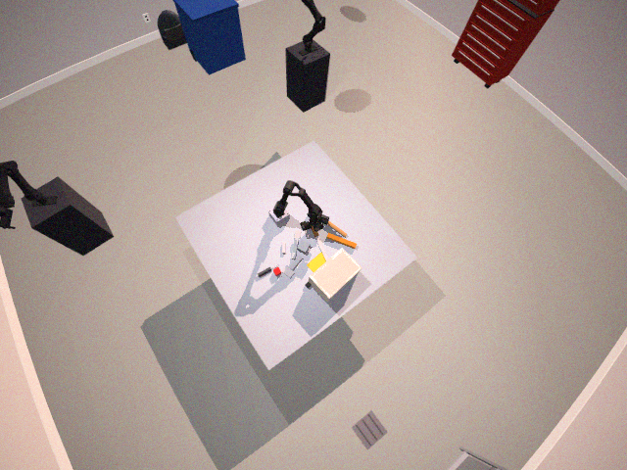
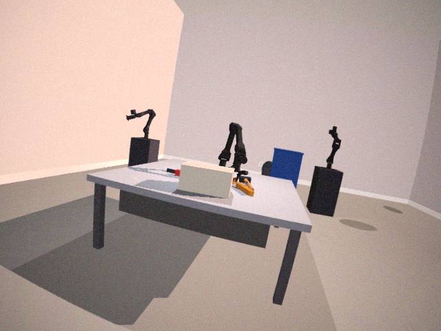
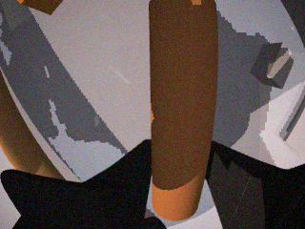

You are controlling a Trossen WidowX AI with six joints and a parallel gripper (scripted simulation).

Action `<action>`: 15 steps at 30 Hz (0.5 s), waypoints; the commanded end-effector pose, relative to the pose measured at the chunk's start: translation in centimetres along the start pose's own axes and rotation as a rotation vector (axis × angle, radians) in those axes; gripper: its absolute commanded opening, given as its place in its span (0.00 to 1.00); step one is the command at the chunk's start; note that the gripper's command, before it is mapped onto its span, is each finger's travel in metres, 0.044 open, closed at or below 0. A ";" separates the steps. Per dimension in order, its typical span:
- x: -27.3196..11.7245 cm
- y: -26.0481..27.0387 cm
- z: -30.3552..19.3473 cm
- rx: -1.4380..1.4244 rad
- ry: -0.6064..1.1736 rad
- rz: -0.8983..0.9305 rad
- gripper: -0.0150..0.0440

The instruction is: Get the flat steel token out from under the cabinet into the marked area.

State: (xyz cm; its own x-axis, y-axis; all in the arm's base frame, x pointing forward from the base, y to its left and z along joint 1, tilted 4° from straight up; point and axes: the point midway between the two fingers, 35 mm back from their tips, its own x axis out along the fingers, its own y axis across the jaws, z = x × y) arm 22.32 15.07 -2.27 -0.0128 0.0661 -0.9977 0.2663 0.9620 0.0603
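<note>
The beige cabinet (image 1: 334, 273) (image 2: 205, 179) stands on the table (image 1: 253, 222) (image 2: 270, 199). A yellow patch (image 1: 316, 261), seemingly the marked area, lies in front of it. The token is not visible, nor are the vent slots. My gripper (image 1: 314, 228) (image 3: 181, 143) is shut on a round orange handle (image 3: 183, 86), which runs up the middle of the wrist view. The gripper is low over the table, on the yellow patch's side of the cabinet. A thin pale rod seems to run from below it towards the cabinet; its far end is unclear.
Two other orange pieces (image 1: 341, 240) (image 1: 337, 229) lie beside the gripper. Several small grey pieces (image 1: 296, 263) lie between the arm's base and the cabinet. A red cube (image 1: 276, 270) (image 2: 177, 172) and a black cylinder (image 1: 265, 271) lie farther off. A small dark object (image 1: 308, 284) is by the cabinet's corner.
</note>
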 end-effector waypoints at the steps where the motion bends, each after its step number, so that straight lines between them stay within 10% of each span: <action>1: 0.0 0.0 0.1 0.000 0.000 0.002 0.25; 15: -0.1 0.1 2.0 -0.002 0.001 0.000 0.25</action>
State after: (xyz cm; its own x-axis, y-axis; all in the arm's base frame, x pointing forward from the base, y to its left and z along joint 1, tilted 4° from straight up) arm 23.71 14.74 -2.23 -0.0126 0.0659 -0.9977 0.2661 0.9621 0.0602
